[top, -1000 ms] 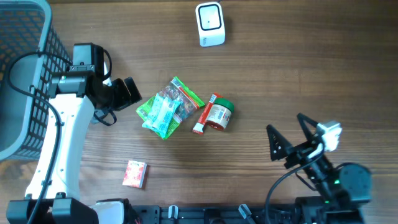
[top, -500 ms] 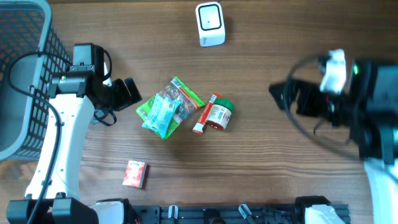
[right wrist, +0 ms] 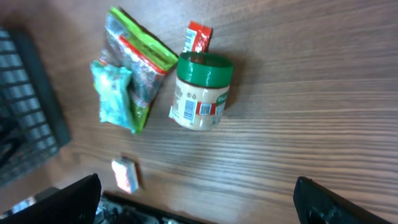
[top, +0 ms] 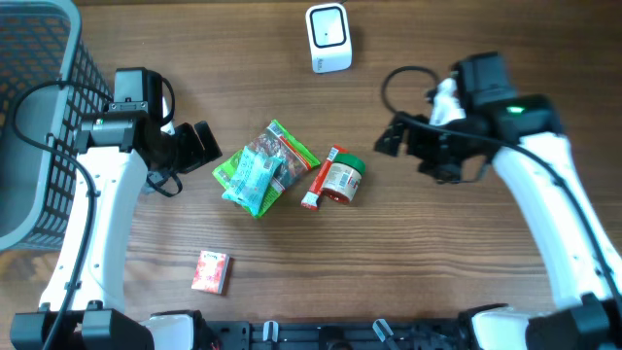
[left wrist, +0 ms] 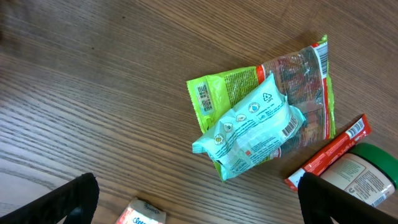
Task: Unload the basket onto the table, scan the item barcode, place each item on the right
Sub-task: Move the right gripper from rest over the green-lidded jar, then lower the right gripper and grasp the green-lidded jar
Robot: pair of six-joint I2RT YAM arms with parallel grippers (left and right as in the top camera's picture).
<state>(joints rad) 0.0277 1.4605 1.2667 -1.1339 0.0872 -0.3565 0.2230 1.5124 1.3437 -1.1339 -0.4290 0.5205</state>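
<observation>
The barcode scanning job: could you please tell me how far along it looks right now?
Nothing looks done: the jar, the packets, the red tube and the small box all lie on the table, away from the scanner. Nothing is in hand: the left fingers stand open beside the packets, the right fingers open near the jar. Left to do: pick an item and show its barcode to the scanner.

1. Bare table (top: 389, 243) is left between the right gripper (top: 406, 154) and the jar (top: 342, 180).
2. The jar's left side is blocked by the touching red stick pack (top: 319, 179).
3. A narrow gap is left between the left gripper (top: 204, 144) and the teal pouch (top: 251, 181), laid on the green bag (top: 284, 152).
4. The left edge is walled by the basket (top: 44, 126).
5. Open wood is left between the pile and the scanner (top: 328, 37).
6. The small red box (top: 211, 271) is set apart, in front.
</observation>
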